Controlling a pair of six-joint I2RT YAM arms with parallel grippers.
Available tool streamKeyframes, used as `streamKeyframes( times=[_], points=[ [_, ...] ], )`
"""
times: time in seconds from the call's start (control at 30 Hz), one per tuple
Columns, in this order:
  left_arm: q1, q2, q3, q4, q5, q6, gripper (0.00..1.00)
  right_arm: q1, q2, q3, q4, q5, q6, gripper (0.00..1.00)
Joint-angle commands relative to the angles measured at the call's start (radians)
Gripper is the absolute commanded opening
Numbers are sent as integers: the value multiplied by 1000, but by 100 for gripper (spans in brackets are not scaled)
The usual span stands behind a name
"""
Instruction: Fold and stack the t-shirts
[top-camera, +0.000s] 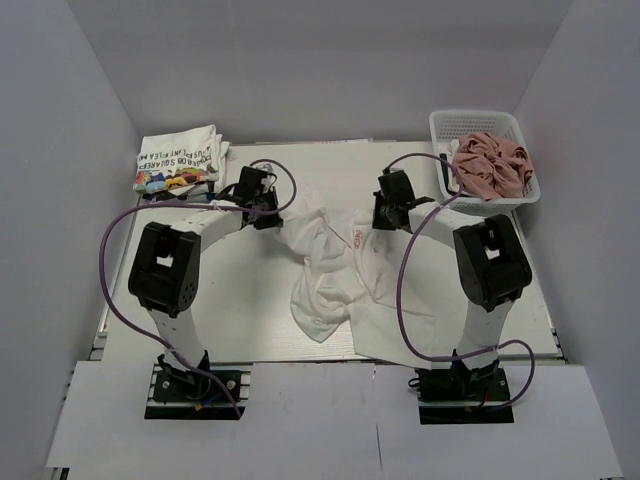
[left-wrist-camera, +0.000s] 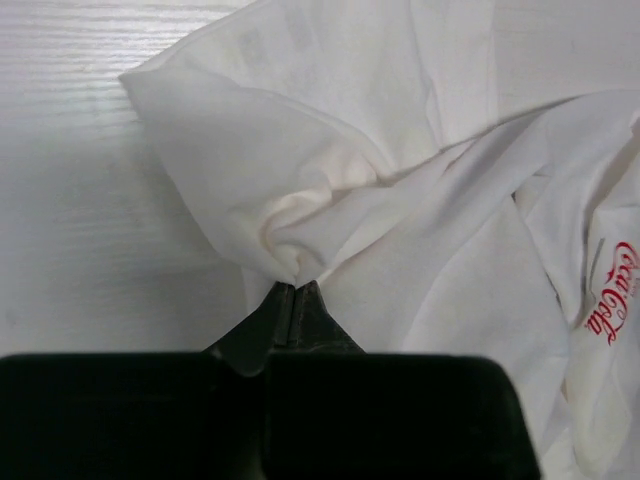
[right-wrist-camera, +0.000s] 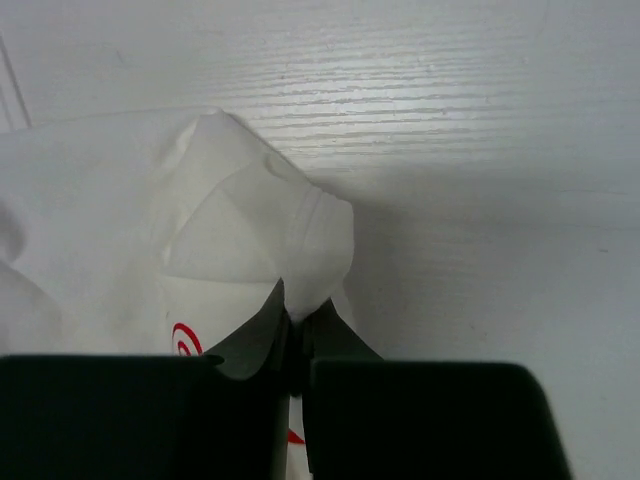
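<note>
A crumpled white t-shirt (top-camera: 335, 285) with small red lettering lies mid-table. My left gripper (top-camera: 268, 216) is shut on its far left corner; in the left wrist view the pinched cloth (left-wrist-camera: 300, 225) bunches at the tips of my left gripper (left-wrist-camera: 292, 288). My right gripper (top-camera: 383, 217) is shut on its far right corner; the right wrist view shows a fold of the shirt (right-wrist-camera: 250, 230) caught in my right gripper (right-wrist-camera: 297, 318). A folded printed tee (top-camera: 178, 160) lies at the far left. A dusty pink tee (top-camera: 490, 165) fills the basket.
A white mesh basket (top-camera: 482, 122) stands at the far right corner of the table. White walls enclose the table on three sides. Purple cables loop from both arms over the table.
</note>
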Motion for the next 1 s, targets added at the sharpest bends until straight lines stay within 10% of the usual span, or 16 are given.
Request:
streamKeyframes(
  times=[0.0, 0.23, 0.5, 0.97],
  points=[
    [-3, -110, 86, -76, -138, 19, 0, -7, -192, -12, 91, 95, -13, 0],
    [-3, -421, 142, -104, -281, 67, 0, -9, -569, 50, 6, 286, -128, 0],
    [-3, -856, 177, -48, -324, 134, 0, -6, -937, 153, 59, 156, -254, 0],
    [17, -1006, 502, -117, -198, 223, 0, -6, -973, 623, -155, -37, -352, 0]
  ],
)
